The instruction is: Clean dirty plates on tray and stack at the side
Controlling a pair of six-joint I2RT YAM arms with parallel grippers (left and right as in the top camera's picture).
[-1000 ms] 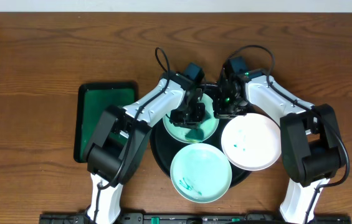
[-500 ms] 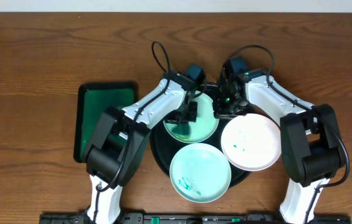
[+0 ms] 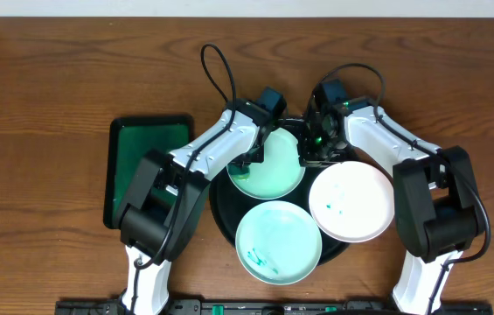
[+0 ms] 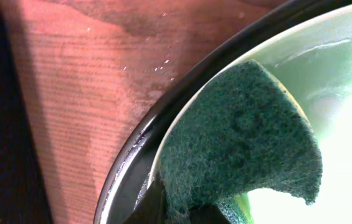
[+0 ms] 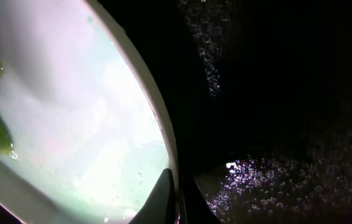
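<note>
The black tray holds three plates. A mint-green plate lies at the tray's back, a second mint-green plate with teal smears at the front, a white plate with teal specks at the right. My left gripper is shut on a dark green scouring sponge pressed on the back plate's left rim. My right gripper is shut on that plate's right rim, one finger inside and one outside.
A green rectangular tray lies on the wood table left of the black tray. The left arm's cable loops up behind the arms. Wet black tray surface shows beside the plate.
My left gripper with the sponge has moved left across the back plate, from its middle to its left rim. The right gripper has held still on the rim.
</note>
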